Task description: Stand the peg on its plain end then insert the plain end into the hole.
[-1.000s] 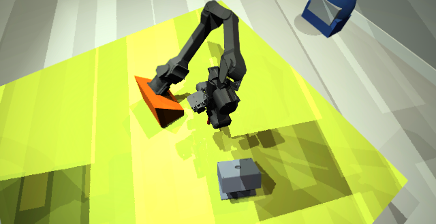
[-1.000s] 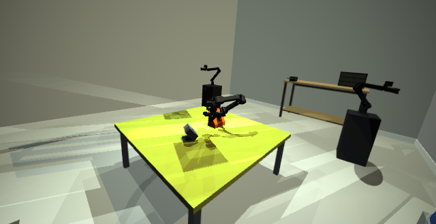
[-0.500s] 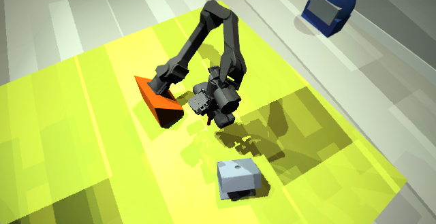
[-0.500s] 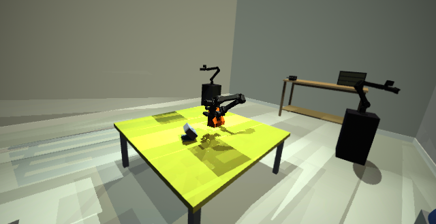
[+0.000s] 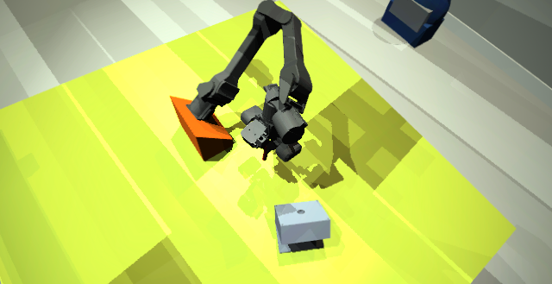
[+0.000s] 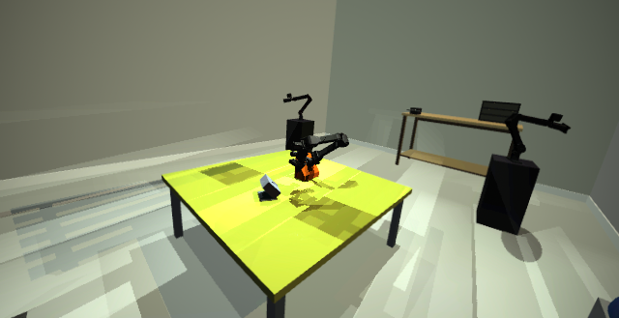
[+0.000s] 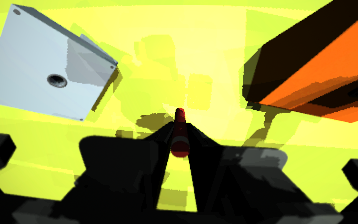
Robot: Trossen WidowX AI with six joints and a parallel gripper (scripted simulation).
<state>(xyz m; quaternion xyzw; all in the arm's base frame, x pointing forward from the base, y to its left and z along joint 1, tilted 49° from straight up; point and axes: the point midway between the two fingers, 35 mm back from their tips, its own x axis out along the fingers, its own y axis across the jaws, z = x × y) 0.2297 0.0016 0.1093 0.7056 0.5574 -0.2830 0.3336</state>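
The red peg (image 5: pixel 265 154) (image 7: pixel 180 118) is clamped between the fingers of my gripper (image 7: pixel 180 125), which is shut on it. In the wrist view its end with the greyish-white band is nearest the camera, and the plain end points away beyond the fingertips. In the top view the peg sticks out below the gripper; its height over the table cannot be told exactly. The pale grey panel (image 5: pixel 302 221) (image 6: pixel 269 187) (image 7: pixel 25 60) stands apart from the peg, tilted on its base. Its round hole (image 5: pixel 301 211) (image 7: pixel 57 80) shows no peg in it.
The orange wedge (image 5: pixel 217 133) (image 7: pixel 325 70) under the arm's base stands on the yellow-green table (image 5: pixel 129 167) (image 6: pixel 271 260), on the right in the wrist view. Shadows of the arm fall across the table. Other arms on pedestals and a workbench stand beyond it.
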